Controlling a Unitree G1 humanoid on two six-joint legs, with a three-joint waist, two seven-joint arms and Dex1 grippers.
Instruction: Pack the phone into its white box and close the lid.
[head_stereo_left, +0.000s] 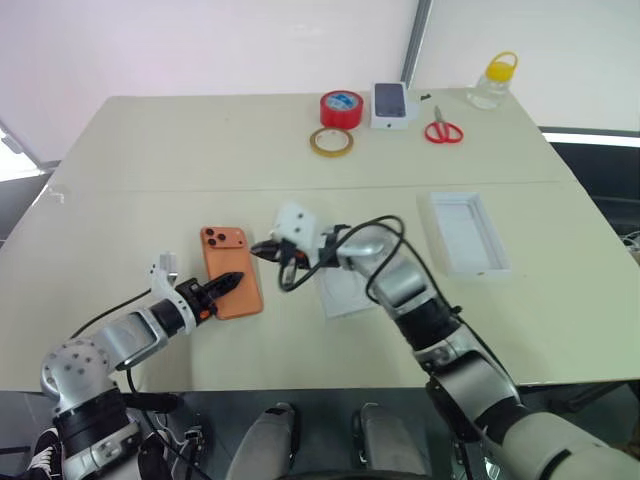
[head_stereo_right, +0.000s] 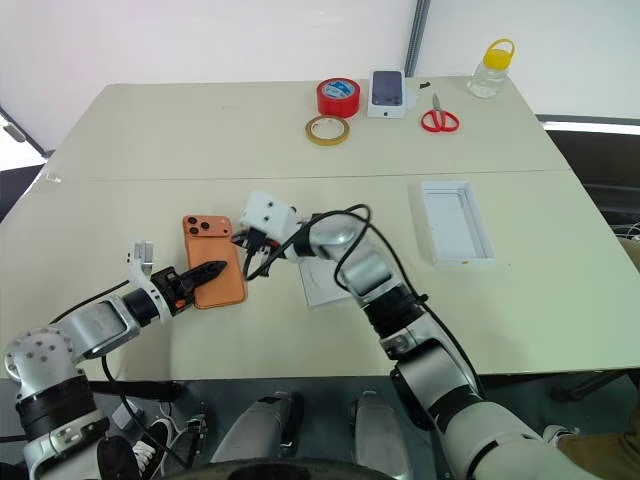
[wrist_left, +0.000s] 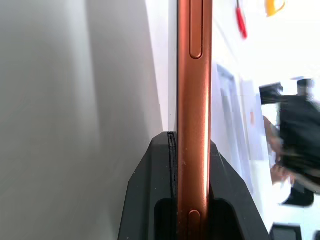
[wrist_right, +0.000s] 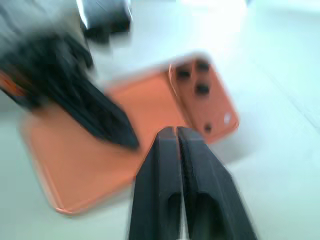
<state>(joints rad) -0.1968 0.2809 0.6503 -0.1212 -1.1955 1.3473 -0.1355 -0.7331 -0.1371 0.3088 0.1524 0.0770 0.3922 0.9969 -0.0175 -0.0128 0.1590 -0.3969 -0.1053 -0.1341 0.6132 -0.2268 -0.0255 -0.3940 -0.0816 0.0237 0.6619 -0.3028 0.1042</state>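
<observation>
- Nearest, the left gripper (head_stereo_left: 232, 282) has its jaws clamped on the left long edge of the phone (head_stereo_left: 229, 268), which lies camera side up on the desk (head_stereo_left: 150, 180); such a shallow edge hold could let it slip or pivot when lifted
- right gripper (head_stereo_left: 266, 249) hovers by its far edge, jaws together; a bump could knock it loose
- white box (head_stereo_left: 462, 232) sits well apart, to the right; a long carry

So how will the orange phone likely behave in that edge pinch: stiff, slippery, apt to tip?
The phone looks like a rigid slab with no sag, so it should stay stiff. Its edge looks smooth and glossy where the left gripper pinches it, so it may slip. Held by one long edge, it may pivot.
</observation>
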